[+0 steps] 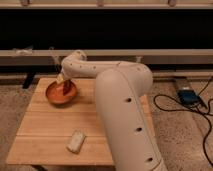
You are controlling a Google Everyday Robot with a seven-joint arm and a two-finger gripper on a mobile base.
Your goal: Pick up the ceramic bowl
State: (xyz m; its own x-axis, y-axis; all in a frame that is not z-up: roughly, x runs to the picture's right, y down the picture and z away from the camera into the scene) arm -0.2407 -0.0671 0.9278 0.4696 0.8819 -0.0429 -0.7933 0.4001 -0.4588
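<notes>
As the ceramic bowl (59,95) sits at ten o'clock on the tabletop (47,127), the tool (66,86) hovers above it, likely for its rim; width I cannot tell.

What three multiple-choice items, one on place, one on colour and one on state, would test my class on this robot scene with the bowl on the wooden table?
1. Where on the wooden table is the ceramic bowl?
A. near right corner
B. far left part
C. middle of the front edge

2. What colour is the small oblong object near the table's front?
A. black
B. blue
C. white

3. How does the bowl stand?
A. upright, open side up
B. upside down
C. on its side

Answers:
1 B: the bowl sits toward the table's far left, with the gripper still above it.
2 C: the object shows pale white against the wood.
3 A: the bowl's orange-brown hollow faces up.
</notes>
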